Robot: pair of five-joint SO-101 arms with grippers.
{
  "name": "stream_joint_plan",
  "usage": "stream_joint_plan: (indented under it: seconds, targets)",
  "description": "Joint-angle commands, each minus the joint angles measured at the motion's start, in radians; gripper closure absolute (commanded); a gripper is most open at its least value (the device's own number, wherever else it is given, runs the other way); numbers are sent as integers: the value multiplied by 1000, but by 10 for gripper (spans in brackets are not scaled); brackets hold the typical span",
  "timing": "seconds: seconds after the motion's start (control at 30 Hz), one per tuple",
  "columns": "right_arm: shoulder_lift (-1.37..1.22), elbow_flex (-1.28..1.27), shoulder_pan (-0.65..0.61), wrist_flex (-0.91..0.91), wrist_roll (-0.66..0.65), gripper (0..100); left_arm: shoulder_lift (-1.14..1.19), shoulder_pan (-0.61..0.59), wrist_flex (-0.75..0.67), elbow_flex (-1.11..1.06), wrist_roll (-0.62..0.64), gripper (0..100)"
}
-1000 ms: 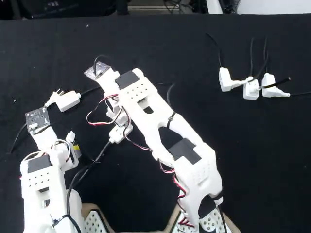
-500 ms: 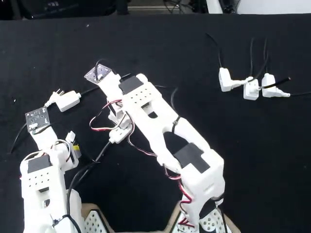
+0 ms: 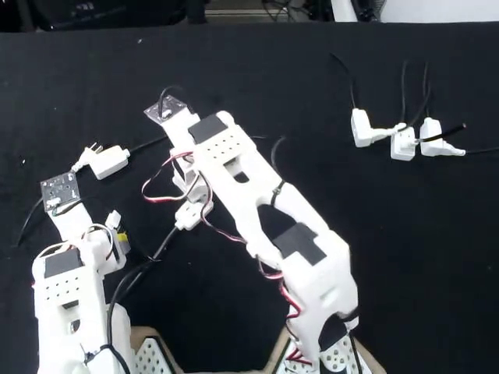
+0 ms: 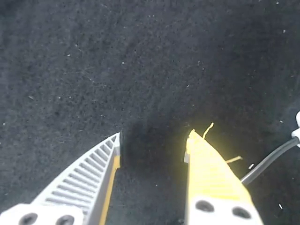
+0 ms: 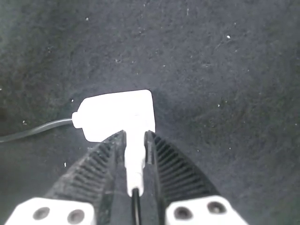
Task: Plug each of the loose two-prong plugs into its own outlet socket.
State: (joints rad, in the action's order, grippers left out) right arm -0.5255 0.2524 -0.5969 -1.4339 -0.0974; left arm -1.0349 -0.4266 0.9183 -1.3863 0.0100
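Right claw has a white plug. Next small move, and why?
Probably keep nudging the right claw to push the plug in: it is shut on the white plug, which looks to rest against a white socket.

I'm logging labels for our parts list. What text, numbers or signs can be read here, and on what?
None readable.
The white plug in the right gripper: no print visible.
The loose plug on the table: no print visible.
The circuit boards on the wrists: any markings too small to read.
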Motion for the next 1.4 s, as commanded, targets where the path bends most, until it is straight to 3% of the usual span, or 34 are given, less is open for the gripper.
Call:
stream_joint_plan:
  seconds: [0.0,0.17,0.57,1.37]
  targets:
    - [-71,51,35,-81,-25,988,-11,-7,2,70,3,776]
    - [-82,76,48,-126,-48,988,-11,-8,2,70,3,776]
    - [-97,-96,-28,78,-71,988,-11,-12,2,70,3,776]
    - [2,-269,-25,239,-71,988,-11,-13,2,70,3,776]
